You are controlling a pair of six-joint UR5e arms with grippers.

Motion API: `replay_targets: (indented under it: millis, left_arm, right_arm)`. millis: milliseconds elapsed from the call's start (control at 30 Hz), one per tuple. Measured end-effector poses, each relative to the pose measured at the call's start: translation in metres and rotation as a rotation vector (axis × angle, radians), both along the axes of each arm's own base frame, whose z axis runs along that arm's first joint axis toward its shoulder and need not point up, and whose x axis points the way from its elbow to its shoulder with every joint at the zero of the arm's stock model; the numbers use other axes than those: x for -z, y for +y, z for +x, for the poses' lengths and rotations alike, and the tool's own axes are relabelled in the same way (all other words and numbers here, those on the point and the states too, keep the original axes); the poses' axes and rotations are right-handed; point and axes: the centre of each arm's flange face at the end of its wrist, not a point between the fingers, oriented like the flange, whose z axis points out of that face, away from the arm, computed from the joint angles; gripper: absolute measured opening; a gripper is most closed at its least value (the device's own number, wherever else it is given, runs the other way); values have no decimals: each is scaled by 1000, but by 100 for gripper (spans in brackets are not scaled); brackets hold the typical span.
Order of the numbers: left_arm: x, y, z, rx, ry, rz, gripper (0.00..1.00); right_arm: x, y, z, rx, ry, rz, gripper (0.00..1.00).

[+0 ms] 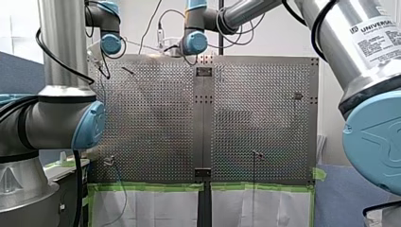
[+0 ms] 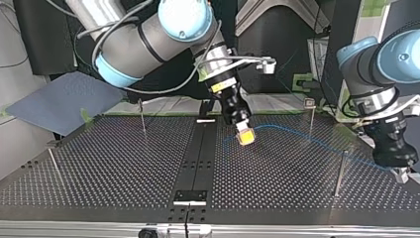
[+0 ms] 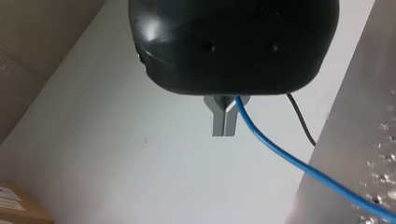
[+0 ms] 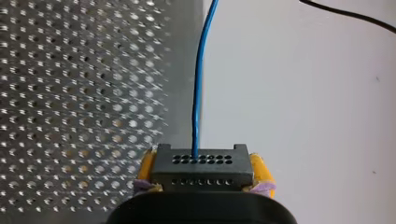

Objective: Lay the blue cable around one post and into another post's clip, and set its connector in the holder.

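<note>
Where the yellow pads (image 4: 259, 170) of my right pincer (image 4: 203, 175) meet their load, they are drawn narrow on the two side faces of the connector (image 4: 201, 163), a small black block with rows of holes in its outer face. The blue cable (image 4: 200, 84) leaves one of those holes and runs straight ahead. In the top view this pincer hangs well above the surface (image 2: 124, 158) near its middle seam; the connector does not touch it. From there the cable trails in a loose curve past the clip-headed post (image 2: 310, 119) and the plain post (image 2: 339, 171) to my left pincer (image 3: 223, 130) at the surface's edge. That pincer's metal fingers (image 3: 217, 121) are pressed together. The cable emerges just beside their root, and whether it is nipped there cannot be told, since the black body hides it.

Handling, as judged: the cable is light, thin and limp. It will follow only under gentle tension between the two pincers, and a hard pull may strain it at the connector. The connector is rigid, best kept by its flat sides for seating in the holder, which cannot be picked out here
</note>
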Motion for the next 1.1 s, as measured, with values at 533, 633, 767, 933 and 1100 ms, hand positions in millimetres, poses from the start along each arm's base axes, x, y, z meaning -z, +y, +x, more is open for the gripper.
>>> replay_targets:
  millis: [533,633,767,933,1100]
  left_arm:
    - [20,30,38,4,20,-25,0]
    - [23,35,42,-3,25,-26,0]
    - [34,43,51,-9,50,-27,0]
    - [50,50,60,-15,92,-13,0]
    - [57,56,65,-13,106,-5,0]
  right_arm:
    - [19,-21,33,-5,40,19,0]
    - [20,-24,37,-4,47,16,0]
    - [18,-28,43,0,39,7,0]
    - [14,-36,49,7,19,-7,0]
    - [8,-44,53,14,0,-20,0]
